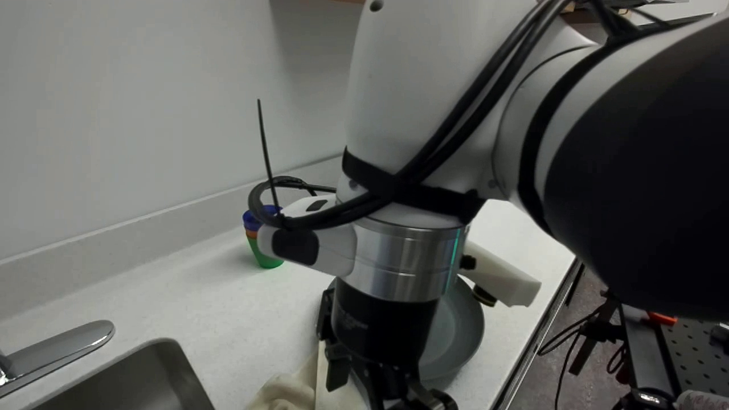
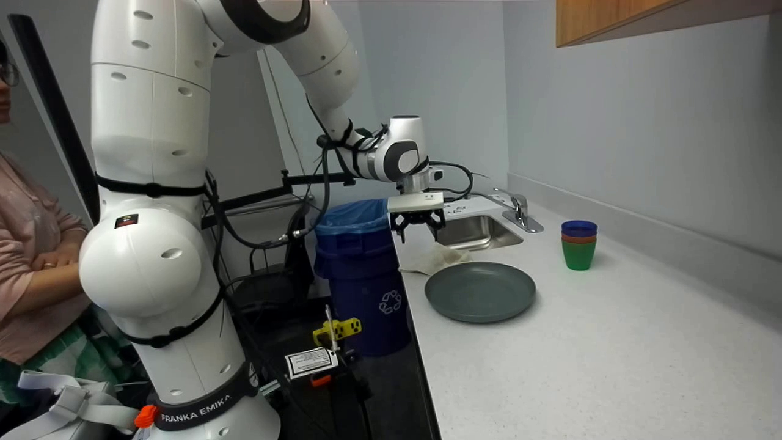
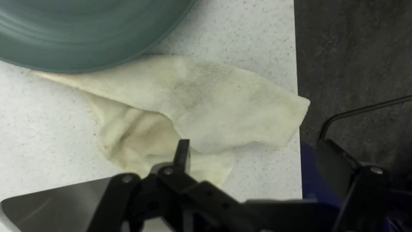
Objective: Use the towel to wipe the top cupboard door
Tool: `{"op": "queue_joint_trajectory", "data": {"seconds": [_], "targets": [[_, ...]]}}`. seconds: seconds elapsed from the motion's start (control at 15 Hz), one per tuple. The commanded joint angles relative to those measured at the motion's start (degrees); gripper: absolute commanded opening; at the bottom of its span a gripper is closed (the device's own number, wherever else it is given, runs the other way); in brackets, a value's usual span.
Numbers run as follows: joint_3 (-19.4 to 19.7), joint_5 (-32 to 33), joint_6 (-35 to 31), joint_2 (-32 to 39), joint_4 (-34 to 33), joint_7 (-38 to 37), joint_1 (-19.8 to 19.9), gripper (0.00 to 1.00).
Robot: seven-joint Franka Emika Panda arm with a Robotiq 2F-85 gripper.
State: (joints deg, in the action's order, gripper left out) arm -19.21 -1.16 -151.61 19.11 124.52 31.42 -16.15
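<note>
The cream towel (image 3: 206, 96) lies crumpled and folded on the counter beside the plate, one corner reaching past the counter's edge. It also shows in both exterior views (image 1: 285, 393) (image 2: 441, 260). My gripper (image 2: 418, 231) points down above the counter near the towel, its fingers apart with nothing between them. In the wrist view the gripper (image 3: 270, 153) has one finger in front of the towel's lower part; the other is dark and hard to make out beyond the counter edge. The wooden upper cupboard (image 2: 617, 18) shows only its lower corner at the top right of an exterior view.
A grey-green plate (image 2: 479, 293) (image 3: 90, 35) sits beside the towel. Stacked blue, orange and green cups (image 2: 578, 247) stand near the wall. A steel sink (image 1: 165, 370) and faucet (image 2: 519, 211) lie beyond the towel. A blue bin (image 2: 366, 287) stands beside the counter. A person (image 2: 36, 263) is at far left.
</note>
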Motion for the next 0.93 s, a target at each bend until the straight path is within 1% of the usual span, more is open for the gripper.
{"op": "queue_joint_trajectory", "data": {"seconds": [0.0,0.13,0.2,0.33,0.6,0.87], "targets": [[-1.3,1.2,0.0,0.5,-0.5,-0.8,1.4,1.00],[-1.3,1.4,0.0,0.7,-0.6,-0.8,1.4,1.00],[-0.5,2.7,-0.8,0.6,-0.1,-1.8,1.0,1.00],[-0.2,3.4,-3.1,1.8,-0.2,-1.9,1.5,1.00],[2.4,9.0,-8.3,5.2,-1.9,-4.2,0.8,1.00],[3.0,11.7,-10.6,9.5,-4.1,-5.3,0.6,1.00]]}}
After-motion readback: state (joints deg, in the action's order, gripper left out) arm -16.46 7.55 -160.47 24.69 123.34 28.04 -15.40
